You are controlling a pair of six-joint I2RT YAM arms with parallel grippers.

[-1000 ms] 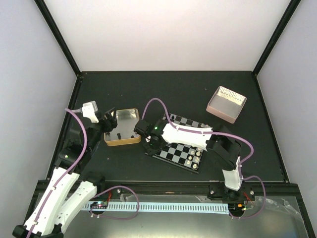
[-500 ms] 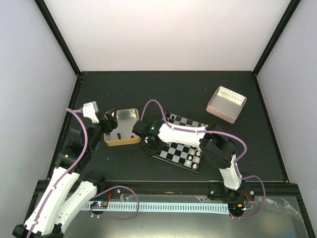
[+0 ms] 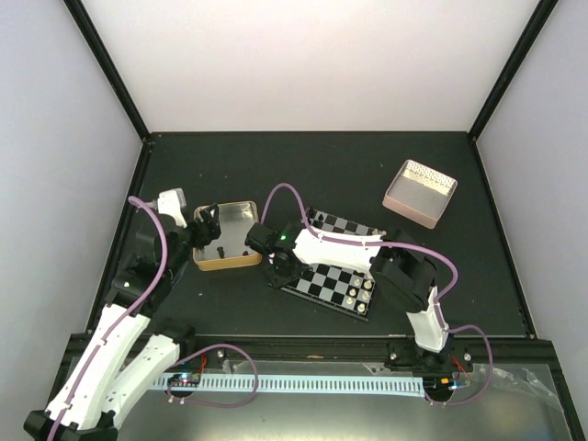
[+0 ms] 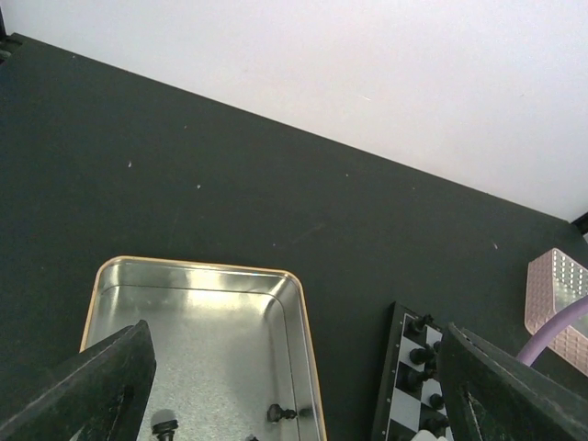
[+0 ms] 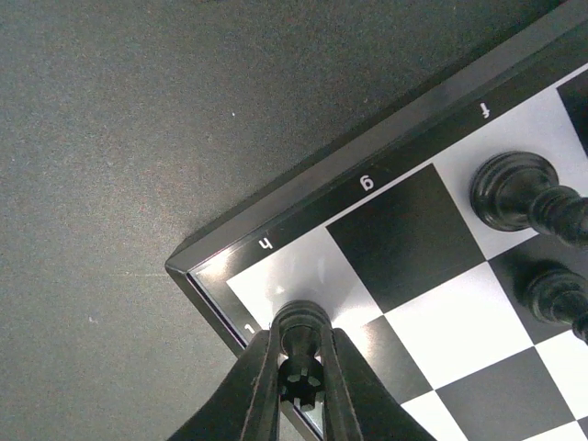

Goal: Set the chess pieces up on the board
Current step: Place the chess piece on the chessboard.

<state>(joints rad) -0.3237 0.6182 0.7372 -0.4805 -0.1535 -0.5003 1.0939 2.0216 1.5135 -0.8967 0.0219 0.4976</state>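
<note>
The board lies mid-table, with black chess pieces along its left edge. In the right wrist view my right gripper is shut on a black rook that stands upright on the pale corner square by the rim. Two more black pieces stand further along that side. Seen from above, the right gripper is at the board's near-left corner. My left gripper hangs open over the gold-rimmed tin, nothing between its fingers. Loose black pieces lie inside the tin.
The tin sits just left of the board. White pieces stand on the board's near-right side. A pink box is at the back right. Dark posts and pale walls close in the table.
The left gripper has opened a little wider and shifted slightly over the tin. The right arm's elbow has slid left while its fingers stay at the rook on the corner square.
</note>
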